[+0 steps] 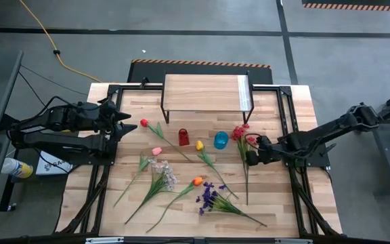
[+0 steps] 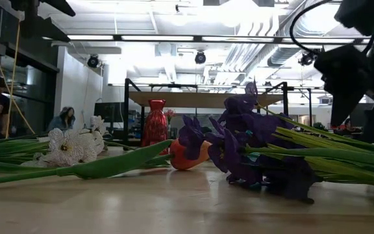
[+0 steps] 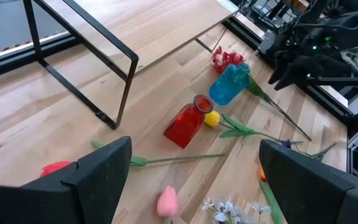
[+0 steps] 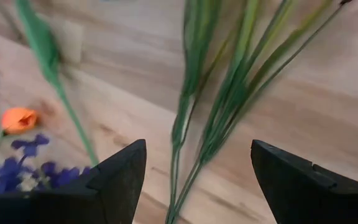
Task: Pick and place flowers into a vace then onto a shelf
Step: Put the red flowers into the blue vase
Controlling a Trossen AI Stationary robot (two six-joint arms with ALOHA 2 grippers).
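Red vase (image 1: 183, 137) & blue vase (image 1: 221, 140) sit empty on worktop (image 1: 276, 203) just near of shelf (image 1: 202, 91), flowers (image 1: 212, 198) all loose around them; right end effector (image 1: 250, 154) partly open over red spray (image 1: 240, 133) stems, holding nothing; left end effector (image 1: 123, 122) open, empty, far-left.

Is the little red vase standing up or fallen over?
Standing up. The small red glass vase shows its round open mouth from above, and stands tall and upright in the low view.

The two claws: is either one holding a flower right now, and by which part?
Nothing is held. The right gripper is open above the red spray's green stems; the left gripper is open too, away from the flowers.
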